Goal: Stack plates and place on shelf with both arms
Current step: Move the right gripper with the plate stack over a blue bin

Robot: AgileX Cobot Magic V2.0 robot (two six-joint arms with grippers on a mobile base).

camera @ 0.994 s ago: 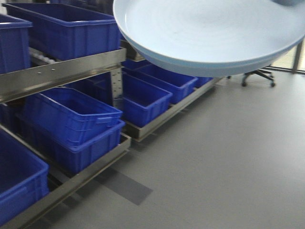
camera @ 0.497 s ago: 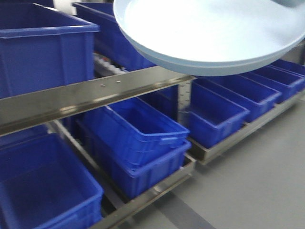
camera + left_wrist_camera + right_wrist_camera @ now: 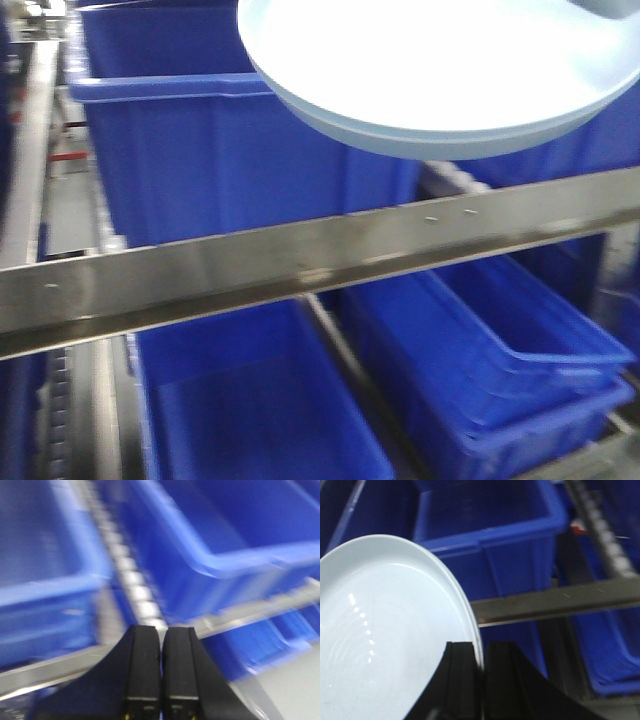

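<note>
Only the right wrist view shows the right gripper (image 3: 482,680) pinching the plates (image 3: 385,640) at their rim, lower left of frame. The front view shows the plates (image 3: 440,70) at upper right, above a steel shelf rail (image 3: 300,265) and blue bins (image 3: 240,150). The left gripper (image 3: 161,672), fingers pressed together and empty, points at the bins.

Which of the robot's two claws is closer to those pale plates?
Right. The right gripper is clamped on the rim of the plates. The left gripper is shut, facing blue bins, no plate in its view.
</note>
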